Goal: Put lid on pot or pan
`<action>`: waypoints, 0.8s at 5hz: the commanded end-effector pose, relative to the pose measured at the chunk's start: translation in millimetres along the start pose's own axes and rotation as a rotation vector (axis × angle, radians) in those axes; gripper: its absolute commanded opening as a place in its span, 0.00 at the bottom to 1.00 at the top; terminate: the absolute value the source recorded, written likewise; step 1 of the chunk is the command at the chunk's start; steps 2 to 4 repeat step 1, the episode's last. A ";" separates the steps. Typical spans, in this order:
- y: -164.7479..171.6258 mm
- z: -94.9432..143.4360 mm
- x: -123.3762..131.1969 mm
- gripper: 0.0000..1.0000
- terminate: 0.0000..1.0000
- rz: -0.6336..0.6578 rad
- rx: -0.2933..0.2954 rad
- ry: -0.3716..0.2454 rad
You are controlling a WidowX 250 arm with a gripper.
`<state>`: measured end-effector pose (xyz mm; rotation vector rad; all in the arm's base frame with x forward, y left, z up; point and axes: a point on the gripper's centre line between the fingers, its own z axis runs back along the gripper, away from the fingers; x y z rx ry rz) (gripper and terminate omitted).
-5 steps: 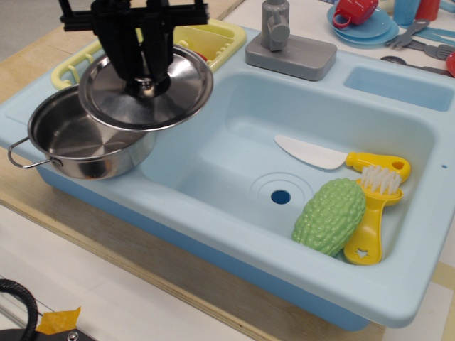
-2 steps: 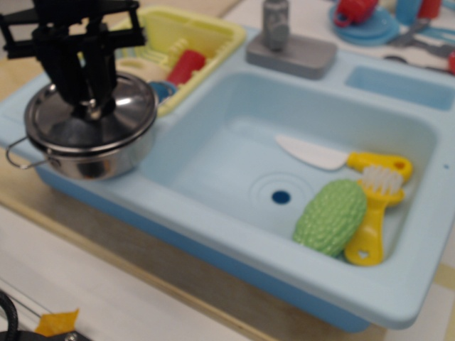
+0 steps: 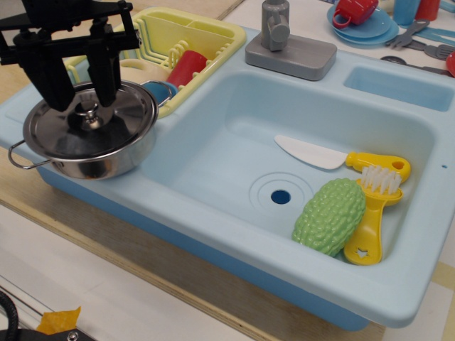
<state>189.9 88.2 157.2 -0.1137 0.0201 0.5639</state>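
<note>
The shiny steel lid (image 3: pixel 106 131) with its small knob (image 3: pixel 89 114) lies flat on the steel pot (image 3: pixel 99 162), which stands on the left ledge of the blue sink with a wire loop handle (image 3: pixel 21 158) at its left. My black gripper (image 3: pixel 82 91) hovers just above the knob. It is open, with one finger on each side of the knob and not touching it.
A yellow dish rack (image 3: pixel 202 35) with a red cup (image 3: pixel 186 67) stands behind the pot. The blue sink basin (image 3: pixel 234 121) holds a white knife with a yellow handle (image 3: pixel 334 156), a green vegetable (image 3: pixel 328 217) and a yellow brush (image 3: pixel 373 213). A grey faucet (image 3: pixel 284 42) is at the back.
The gripper carried the lid left and down onto the pot, then let go of the knob and rose slightly. The lid now rests on the pot.
</note>
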 end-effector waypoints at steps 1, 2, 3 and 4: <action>1.9 6.8 1.2 1.00 1.00 0.008 -0.001 -0.028; 1.9 6.8 1.2 1.00 1.00 0.008 -0.001 -0.028; 1.9 6.8 1.2 1.00 1.00 0.008 -0.001 -0.028; 1.9 6.8 1.2 1.00 1.00 0.008 -0.001 -0.028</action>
